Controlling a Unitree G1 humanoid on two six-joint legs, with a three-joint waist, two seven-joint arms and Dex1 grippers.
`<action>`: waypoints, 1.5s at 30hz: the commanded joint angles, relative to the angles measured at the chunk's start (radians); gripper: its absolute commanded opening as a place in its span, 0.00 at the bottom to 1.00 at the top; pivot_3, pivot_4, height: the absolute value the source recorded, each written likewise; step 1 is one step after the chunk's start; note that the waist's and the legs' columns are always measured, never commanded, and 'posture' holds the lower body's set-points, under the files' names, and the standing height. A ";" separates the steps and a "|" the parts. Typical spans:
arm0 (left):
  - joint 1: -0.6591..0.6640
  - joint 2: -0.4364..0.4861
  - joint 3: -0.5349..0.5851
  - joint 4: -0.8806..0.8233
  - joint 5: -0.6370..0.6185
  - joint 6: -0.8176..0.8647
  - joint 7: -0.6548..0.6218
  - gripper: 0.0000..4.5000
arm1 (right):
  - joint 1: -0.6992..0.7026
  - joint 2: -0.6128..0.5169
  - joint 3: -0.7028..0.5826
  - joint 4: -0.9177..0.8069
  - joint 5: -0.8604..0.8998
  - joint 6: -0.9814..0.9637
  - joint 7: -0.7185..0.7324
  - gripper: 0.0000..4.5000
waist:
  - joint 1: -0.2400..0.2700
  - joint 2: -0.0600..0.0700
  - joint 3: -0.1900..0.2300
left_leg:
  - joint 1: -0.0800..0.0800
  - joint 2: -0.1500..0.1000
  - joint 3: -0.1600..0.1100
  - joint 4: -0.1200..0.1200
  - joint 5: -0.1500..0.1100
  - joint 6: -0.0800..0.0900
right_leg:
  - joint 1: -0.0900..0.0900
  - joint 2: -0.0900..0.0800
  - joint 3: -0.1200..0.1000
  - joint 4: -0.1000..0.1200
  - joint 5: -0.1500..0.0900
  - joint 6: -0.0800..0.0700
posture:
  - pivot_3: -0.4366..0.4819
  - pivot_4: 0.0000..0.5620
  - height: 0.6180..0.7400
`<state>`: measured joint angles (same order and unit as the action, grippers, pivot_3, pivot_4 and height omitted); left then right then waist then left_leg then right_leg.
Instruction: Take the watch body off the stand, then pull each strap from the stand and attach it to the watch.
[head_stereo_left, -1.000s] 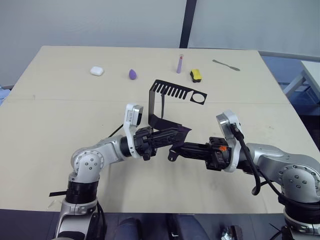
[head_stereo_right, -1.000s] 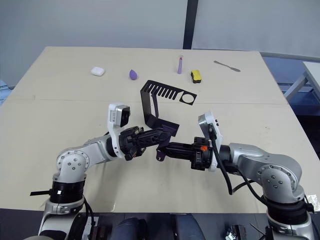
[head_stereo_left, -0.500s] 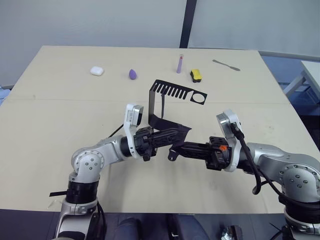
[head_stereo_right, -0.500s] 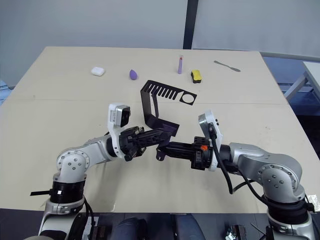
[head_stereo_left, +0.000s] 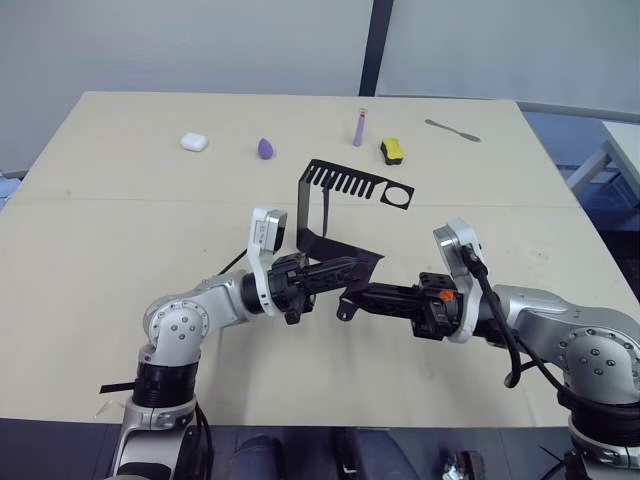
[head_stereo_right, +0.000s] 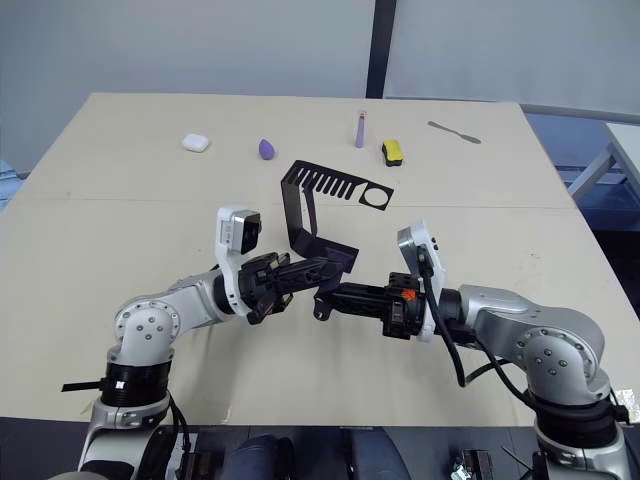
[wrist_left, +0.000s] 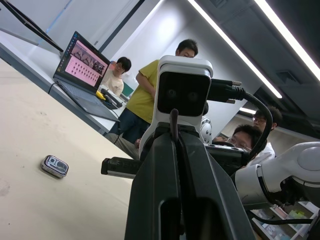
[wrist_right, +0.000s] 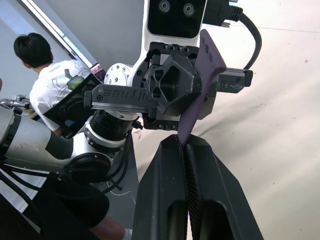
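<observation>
Left gripper (head_stereo_left: 340, 268): pinching one end of the purple strap (wrist_right: 202, 80).
Right gripper (head_stereo_left: 352, 300): squeezing the strap's other end.
Watch body (wrist_left: 54, 166): lying on the surface (head_stereo_left: 130, 220), apart.
Stand (head_stereo_left: 340, 195): standing just behind the grippers.
Risk: the right is about to let go, so the strap may slip out.

My arms are silver-grey metal with round screwed joint housings, black cables looping along them. Each wrist carries a white camera block, and my black ribbed two-finger grippers (head_stereo_left: 345, 268) (head_stereo_left: 352, 300) bear an orange mark.
</observation>
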<state>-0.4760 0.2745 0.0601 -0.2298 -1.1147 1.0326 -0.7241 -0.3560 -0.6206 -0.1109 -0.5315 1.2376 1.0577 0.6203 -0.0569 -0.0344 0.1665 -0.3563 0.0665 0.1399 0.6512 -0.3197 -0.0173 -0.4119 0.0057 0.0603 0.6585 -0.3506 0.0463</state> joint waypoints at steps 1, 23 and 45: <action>-0.009 0.000 0.004 -0.021 -0.023 -0.015 -0.017 0.00 | 0.005 -0.001 -0.006 -0.050 -0.027 -0.053 -0.015 0.00 | 0.000 0.000 0.000 | 0.000 0.000 0.000 0.000 0.000 0.000 | 0.000 0.000 0.000 0.000 0.000 0.000 | 0.48 0.27 1.00; -0.006 0.314 -0.197 -0.051 0.443 -0.458 -0.423 0.00 | 0.980 0.091 -0.650 -0.380 -0.461 -0.322 -0.247 0.98 | 0.004 0.001 0.000 | -0.002 -0.001 -0.004 -0.004 0.001 -0.001 | 0.001 0.001 -0.001 -0.005 0.000 0.001 | 0.48 0.27 1.00; -0.030 0.261 -0.225 -0.023 0.547 -0.506 -0.386 0.00 | 0.585 0.150 -0.263 -0.019 -0.758 -0.361 -0.370 0.98 | 0.002 0.002 0.001 | 0.000 -0.001 -0.002 -0.004 0.001 -0.001 | 0.001 0.001 0.001 -0.003 0.001 0.000 | 0.48 0.27 1.00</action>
<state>-0.4935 0.5281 -0.1673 -0.2537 -0.5881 0.5544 -1.1146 0.2535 -0.4702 -0.3831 -0.5709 0.5109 0.7193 0.2710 -0.0553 -0.0320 0.1677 -0.3562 0.0655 0.1384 0.6476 -0.3182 -0.0180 -0.4112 0.0067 0.0611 0.6560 -0.3493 0.0465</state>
